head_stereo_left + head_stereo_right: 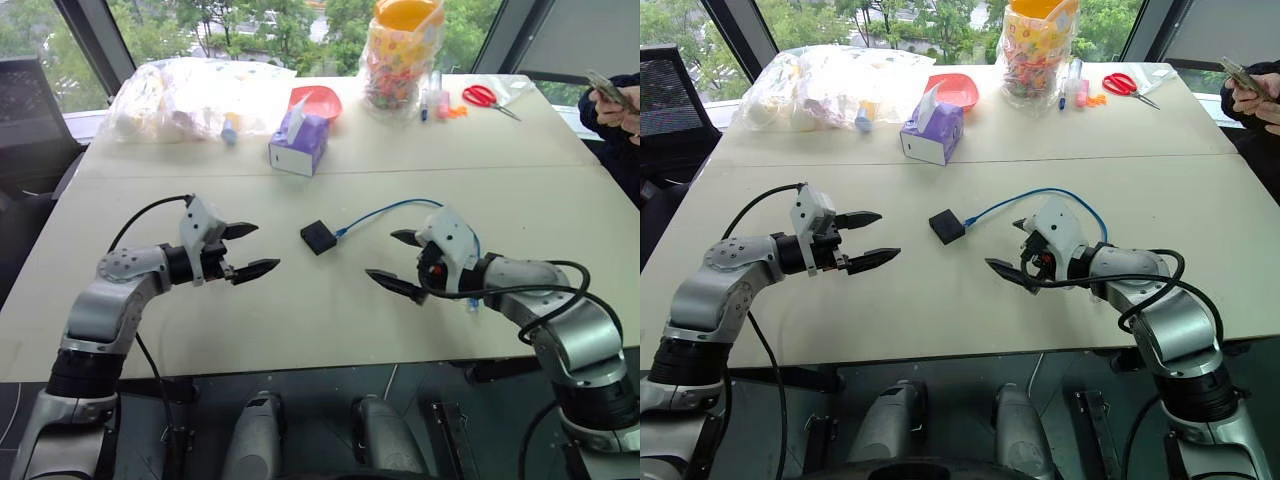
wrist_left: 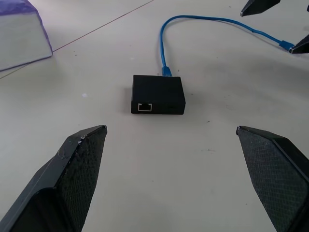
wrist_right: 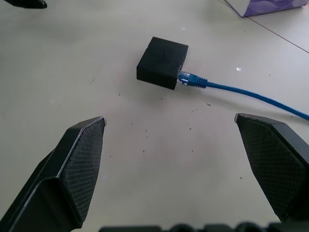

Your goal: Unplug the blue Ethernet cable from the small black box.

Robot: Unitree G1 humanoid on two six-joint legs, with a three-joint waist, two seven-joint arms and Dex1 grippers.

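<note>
Matte black and square, the small black box [image 1: 318, 237] lies flat mid-table with the blue Ethernet cable [image 1: 390, 210] plugged into its side, arcing toward my right gripper [image 1: 395, 262]. I see bare pale tabletop [image 1: 300, 310] all round it. My left gripper [image 1: 247, 250] and the right flank it, both spread wide, empty.

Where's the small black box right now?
The small black box lies mid-table between both open claws, blue Ethernet cable plugged into its right side.
</note>
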